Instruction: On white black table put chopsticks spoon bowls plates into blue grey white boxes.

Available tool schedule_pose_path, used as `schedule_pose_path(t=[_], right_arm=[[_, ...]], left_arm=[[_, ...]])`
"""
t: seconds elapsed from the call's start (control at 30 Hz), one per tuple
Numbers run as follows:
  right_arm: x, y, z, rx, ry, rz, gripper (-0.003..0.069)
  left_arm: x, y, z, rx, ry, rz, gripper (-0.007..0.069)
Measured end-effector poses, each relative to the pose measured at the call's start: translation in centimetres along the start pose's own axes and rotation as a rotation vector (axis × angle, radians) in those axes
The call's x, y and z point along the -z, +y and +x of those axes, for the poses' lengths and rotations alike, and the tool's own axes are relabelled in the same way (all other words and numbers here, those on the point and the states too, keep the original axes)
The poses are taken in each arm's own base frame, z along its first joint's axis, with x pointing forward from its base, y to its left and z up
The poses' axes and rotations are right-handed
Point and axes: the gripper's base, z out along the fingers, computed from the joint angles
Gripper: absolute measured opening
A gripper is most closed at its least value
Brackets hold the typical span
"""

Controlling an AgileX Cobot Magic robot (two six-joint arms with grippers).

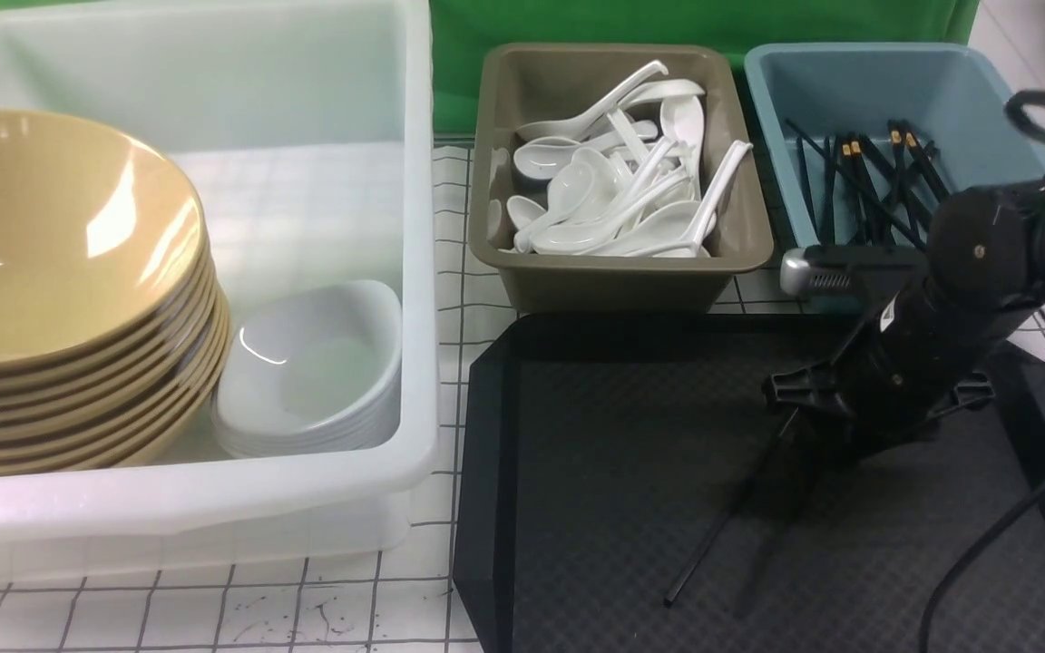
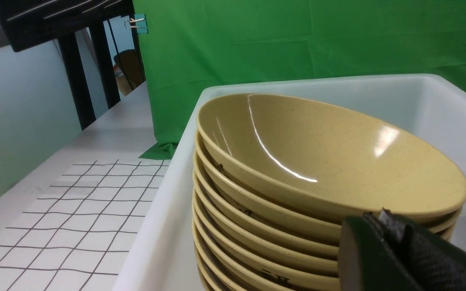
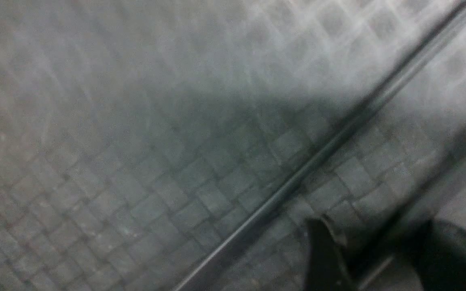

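Note:
A stack of tan bowls (image 1: pixel 51 272) and a stack of white plates (image 1: pixel 314 363) sit in the large white box (image 1: pixel 414 272). White spoons (image 1: pixel 613 190) fill the olive-grey box (image 1: pixel 622 281). Black chopsticks (image 1: pixel 867 181) lie in the blue box (image 1: pixel 849 82). My right gripper (image 1: pixel 808 449) is low over the black tray and open. One chopstick (image 3: pixel 318 161) lies beside it and another (image 3: pixel 419 190) runs between its fingers (image 3: pixel 322 254). My left gripper (image 2: pixel 382 220) is shut and empty beside the bowl stack (image 2: pixel 297 161); it is out of the front view.
The black textured tray (image 1: pixel 577 453) lies on the gridded table (image 1: pixel 214 617) in front of the two small boxes. A chopstick (image 1: pixel 722 531) lies slanted on it. A green curtain hangs behind the boxes. A cable loops at the right.

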Motion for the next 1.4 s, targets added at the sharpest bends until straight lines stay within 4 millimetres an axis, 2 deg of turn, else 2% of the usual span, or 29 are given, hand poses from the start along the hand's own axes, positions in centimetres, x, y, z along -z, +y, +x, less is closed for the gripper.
schedule_pose_path(t=[0.1, 0.13, 0.17, 0.27, 0.33, 0.47, 0.53, 0.63, 0.7, 0.73, 0.8, 0.9, 0.97, 1.0, 1.07, 1.1, 1.17, 1.23, 1.27, 1.37, 1.4], right_arm=[[0.0, 0.0, 0.0, 0.031, 0.003, 0.005, 0.0302], [0.0, -0.1, 0.1, 0.084, 0.018, 0.01, 0.024], [0.0, -0.1, 0.2, 0.11, 0.031, 0.014, 0.0209], [0.0, -0.2, 0.5, 0.166, 0.067, 0.022, 0.0151], [0.2, -0.4, 1.0, 0.225, 0.127, 0.028, 0.0085], [1.4, -0.4, 1.5, 0.266, 0.154, 0.033, 0.0074], [3.5, -0.4, 1.8, 0.276, 0.117, 0.028, 0.0074], [8.5, -0.2, 2.2, 0.301, -0.042, 0.013, 0.0074], [11.1, -0.2, 2.4, 0.313, -0.137, 0.008, 0.0074], [13.4, -0.2, 2.3, 0.334, -0.262, 0.01, 0.0074], [16.2, -0.4, 1.4, 0.346, -0.492, 0.025, 0.0074], [17.9, -1.0, -0.8, 0.325, -0.779, 0.04, 0.0074], [17.8, -1.5, -2.4, 0.312, -0.904, 0.053, 0.0074], [17.1, -2.1, -4.5, 0.293, -1.027, 0.069, 0.0074], [14.9, -3.0, -6.9, 0.275, -1.078, 0.088, 0.0074], [13.3, -3.3, -7.9, 0.269, -1.061, 0.094, 0.0074], [11.4, -3.9, -9.2, 0.258, -1.026, 0.104, 0.008], [8.4, -4.5, -10.6, 0.249, -0.922, 0.11, 0.011], [7.6, -4.6, -10.8, 0.245, -0.873, 0.109, 0.0123], [6.6, -4.4, -11.0, 0.195, -0.67, 0.088, 0.0239], [6.8, -4.4, -11.1, 0.189, -0.676, 0.086, 0.0239]], left_arm=[[0.0, 0.0, 0.0, -0.002, 0.0, -0.001, -0.0013], [0.0, 0.0, 0.0, -0.003, -0.001, -0.001, -0.0013], [0.0, 0.0, 0.0, -0.003, -0.001, -0.001, -0.0013], [0.0, 0.0, 0.0, -0.004, -0.001, -0.002, -0.0013], [0.0, 0.0, 0.0, -0.006, -0.001, -0.003, -0.0013], [0.0, 0.0, 0.0, -0.006, -0.002, -0.003, -0.0013], [0.0, 0.0, 0.0, -0.006, -0.002, -0.003, -0.0013], [0.0, 0.0, 0.0, -0.006, -0.002, -0.003, -0.0013], [0.0, 0.0, 0.0, -0.006, -0.002, -0.003, -0.0013], [0.0, 0.0, 0.0, -0.006, -0.003, -0.002, -0.0013], [0.0, 0.0, -0.1, -0.006, -0.008, 0.0, -0.0013], [0.0, 0.0, -0.1, -0.007, -0.009, 0.001, -0.0013], [0.0, 0.0, -0.1, -0.008, -0.009, 0.0, -0.0013], [0.0, 0.0, -0.1, -0.008, -0.009, 0.0, -0.0013], [0.0, 0.0, -0.1, -0.008, -0.009, 0.0, -0.0013], [0.0, 0.0, -0.1, -0.008, -0.009, 0.0, -0.0013], [0.0, 0.0, -0.1, -0.008, -0.009, 0.0, -0.0013], [0.0, 0.0, -0.1, -0.008, -0.009, 0.0, -0.0013], [0.0, 0.0, -0.1, -0.007, -0.009, 0.0, -0.0013], [0.0, 0.0, -0.1, -0.005, -0.008, 0.0, -0.0013], [0.0, 0.0, -0.1, -0.005, -0.008, 0.0, -0.0013]])
